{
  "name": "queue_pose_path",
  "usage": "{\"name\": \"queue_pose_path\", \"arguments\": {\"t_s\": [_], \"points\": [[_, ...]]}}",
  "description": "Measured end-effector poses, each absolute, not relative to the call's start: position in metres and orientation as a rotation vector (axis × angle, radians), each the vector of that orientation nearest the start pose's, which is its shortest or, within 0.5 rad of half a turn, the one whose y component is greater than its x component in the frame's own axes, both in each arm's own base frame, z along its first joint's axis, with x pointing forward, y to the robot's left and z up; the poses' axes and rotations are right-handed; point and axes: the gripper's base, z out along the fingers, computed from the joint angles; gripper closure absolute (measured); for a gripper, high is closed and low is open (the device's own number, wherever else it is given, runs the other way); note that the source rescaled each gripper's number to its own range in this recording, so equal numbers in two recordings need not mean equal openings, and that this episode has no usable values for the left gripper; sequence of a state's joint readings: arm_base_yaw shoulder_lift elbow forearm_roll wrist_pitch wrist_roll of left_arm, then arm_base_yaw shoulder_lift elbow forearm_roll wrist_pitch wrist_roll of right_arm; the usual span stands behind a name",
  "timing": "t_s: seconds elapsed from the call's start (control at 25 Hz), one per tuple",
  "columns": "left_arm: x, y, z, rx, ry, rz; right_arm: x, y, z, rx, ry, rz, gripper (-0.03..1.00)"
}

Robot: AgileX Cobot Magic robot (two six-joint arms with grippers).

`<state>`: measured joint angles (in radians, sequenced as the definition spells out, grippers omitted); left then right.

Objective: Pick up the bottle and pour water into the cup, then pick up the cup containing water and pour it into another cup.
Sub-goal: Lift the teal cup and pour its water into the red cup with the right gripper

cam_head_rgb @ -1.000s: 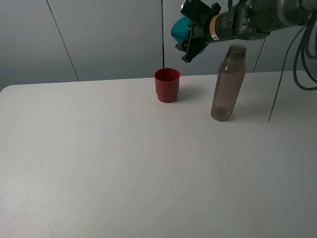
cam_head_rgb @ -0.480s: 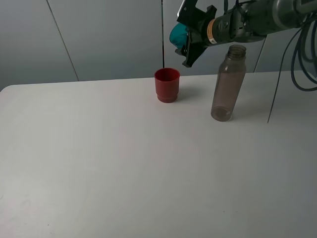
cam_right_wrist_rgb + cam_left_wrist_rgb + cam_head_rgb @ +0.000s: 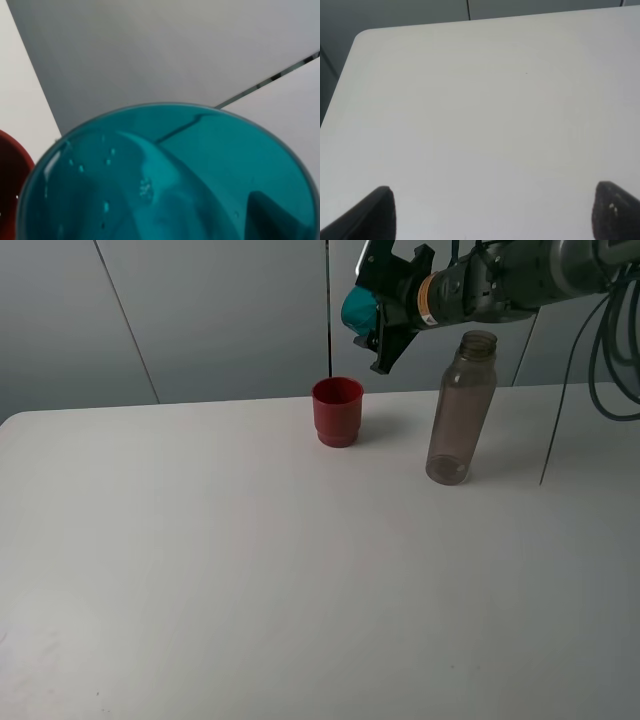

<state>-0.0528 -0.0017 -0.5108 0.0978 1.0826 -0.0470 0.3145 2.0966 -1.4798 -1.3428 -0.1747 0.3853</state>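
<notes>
The right fingers (image 3: pixel 388 340) pinch the teal cup (image 3: pixel 357 308) and hold it tipped in the air, above the red cup (image 3: pixel 337 412) and a little to its right. The red cup stands upright on the pale surface (image 3: pixel 250 570). The bottle (image 3: pixel 461 410) stands upright further right, well apart from it.

The step in hand looks like the second pour, from teal cup to red. To do it well, the teal rim should sit squarely over the red mouth and come lower before tilting further. The tilt should be slow, so the stream lands inside and the light red cup is not knocked.

Seen from the right wrist, the teal cup (image 3: pixel 165 185) is translucent and smooth-walled. A few small droplets cling inside, and how much water it holds cannot be told. The left fingers (image 3: pixel 380 212) are spread wide over bare surface, holding nothing.
</notes>
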Motion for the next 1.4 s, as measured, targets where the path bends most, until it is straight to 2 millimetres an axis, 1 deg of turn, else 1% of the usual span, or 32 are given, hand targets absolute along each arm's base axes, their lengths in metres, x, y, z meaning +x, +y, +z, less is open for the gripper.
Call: {"name": "queue_pose_path", "arguments": {"t_s": [0.36, 0.72, 1.04, 1.4], "points": [[-0.0071, 0.0082, 0.2788, -0.001, 2.05, 0.055, 0.4534, 0.1635, 0.1979, -1.345, 1.564, -0.254, 0.88], [-0.0071, 0.0082, 0.2788, -0.001, 2.05, 0.055, 0.4535, 0.1634, 0.1979, -1.422, 1.503, -0.314, 0.88], [-0.0071, 0.0082, 0.2788, -0.001, 2.05, 0.055, 0.4502, 0.1723, 0.1973, -1.512, 1.431, -0.379, 0.88], [-0.0071, 0.0082, 0.2788, -0.001, 2.05, 0.055, 0.4504, 0.172, 0.1961, -1.564, 1.396, -0.432, 0.88]]}}
